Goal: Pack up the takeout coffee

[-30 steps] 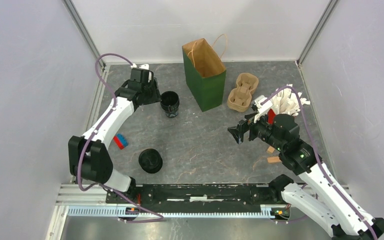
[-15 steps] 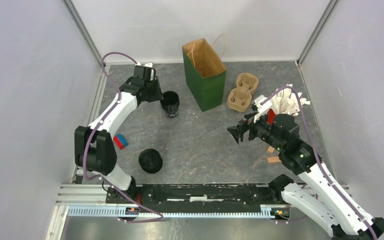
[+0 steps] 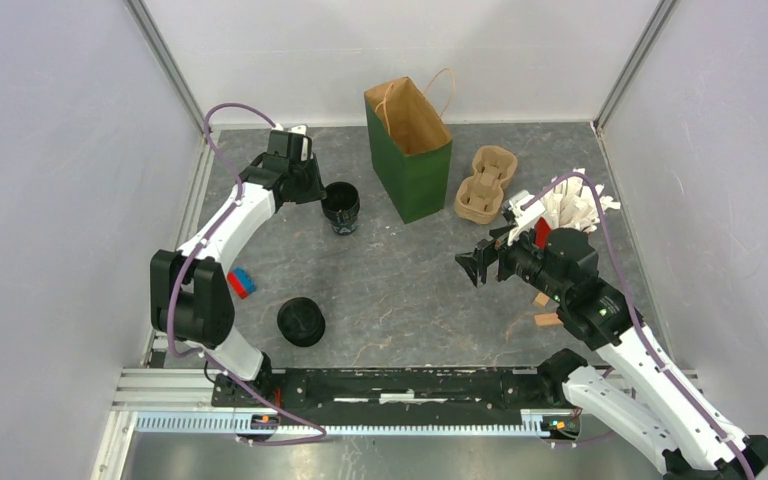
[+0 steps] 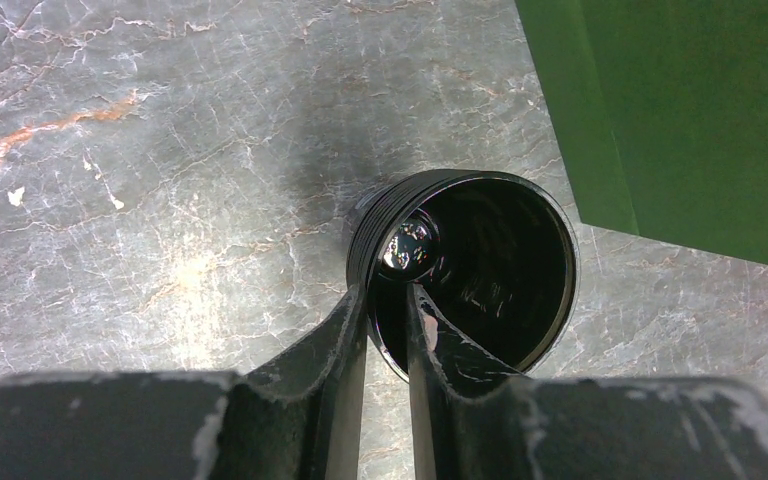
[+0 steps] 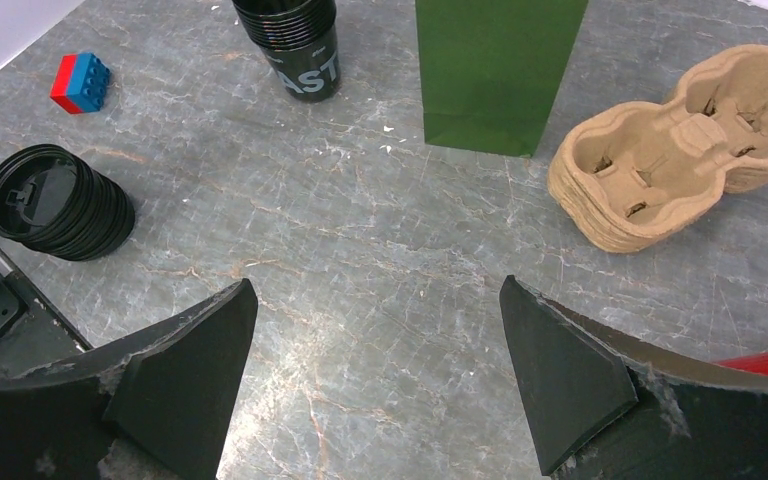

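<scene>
An open black cup (image 3: 341,212), the top of a nested stack, stands upright left of the green paper bag (image 3: 410,150). My left gripper (image 3: 318,192) reaches it from the left. In the left wrist view the gripper (image 4: 385,290) is still slightly open around the cup's (image 4: 500,260) near rim, one finger outside the wall and one inside. A stack of black lids (image 3: 301,322) lies at the front left, also seen in the right wrist view (image 5: 55,205). My right gripper (image 3: 472,268) hovers wide open over bare table (image 5: 376,285), holding nothing.
A tan pulp carrier (image 3: 485,185) sits right of the bag. Behind the right wrist stands a red cup of white packets (image 3: 560,215). A red-and-blue brick (image 3: 241,283) lies near the left arm, and small wooden pieces (image 3: 545,318) near the right arm. Walls enclose three sides.
The left arm swung in toward the cup and its jaws narrowed around the rim. The cup, lids and right arm have not moved.
</scene>
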You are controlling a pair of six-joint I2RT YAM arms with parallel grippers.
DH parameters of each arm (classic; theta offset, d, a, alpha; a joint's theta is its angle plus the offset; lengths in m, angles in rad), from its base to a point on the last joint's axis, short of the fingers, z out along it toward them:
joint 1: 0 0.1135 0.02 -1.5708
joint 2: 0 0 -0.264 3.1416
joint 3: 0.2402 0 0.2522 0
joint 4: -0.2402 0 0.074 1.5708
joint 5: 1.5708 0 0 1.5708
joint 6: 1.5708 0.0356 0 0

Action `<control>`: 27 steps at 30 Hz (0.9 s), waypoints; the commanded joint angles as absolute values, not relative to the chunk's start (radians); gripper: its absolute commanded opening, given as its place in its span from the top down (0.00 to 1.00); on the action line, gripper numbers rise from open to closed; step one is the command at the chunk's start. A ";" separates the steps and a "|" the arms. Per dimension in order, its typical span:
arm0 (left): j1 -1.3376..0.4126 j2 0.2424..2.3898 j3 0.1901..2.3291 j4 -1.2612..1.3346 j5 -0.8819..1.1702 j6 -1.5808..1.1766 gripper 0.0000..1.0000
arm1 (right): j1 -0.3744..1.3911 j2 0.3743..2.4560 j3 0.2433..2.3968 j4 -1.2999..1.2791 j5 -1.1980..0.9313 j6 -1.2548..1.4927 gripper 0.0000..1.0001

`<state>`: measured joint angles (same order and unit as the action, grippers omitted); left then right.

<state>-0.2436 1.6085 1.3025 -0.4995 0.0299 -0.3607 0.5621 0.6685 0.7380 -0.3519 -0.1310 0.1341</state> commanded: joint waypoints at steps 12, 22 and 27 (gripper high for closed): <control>-0.240 1.633 1.355 -0.504 0.036 -0.304 0.74 | 0.564 0.661 0.738 -0.315 -0.116 0.132 0.01; -0.241 1.635 1.358 -0.503 0.047 -0.301 0.82 | 0.563 0.663 0.732 -0.315 -0.116 0.132 0.01; -0.241 1.628 1.359 -0.504 0.055 -0.296 0.90 | 0.564 0.665 0.730 -0.314 -0.115 0.132 0.01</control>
<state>-0.2436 1.6291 1.3163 -0.5102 0.0334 -0.3340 0.5621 0.6685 0.7376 -0.3519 -0.1299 0.1341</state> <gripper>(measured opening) 0.126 0.990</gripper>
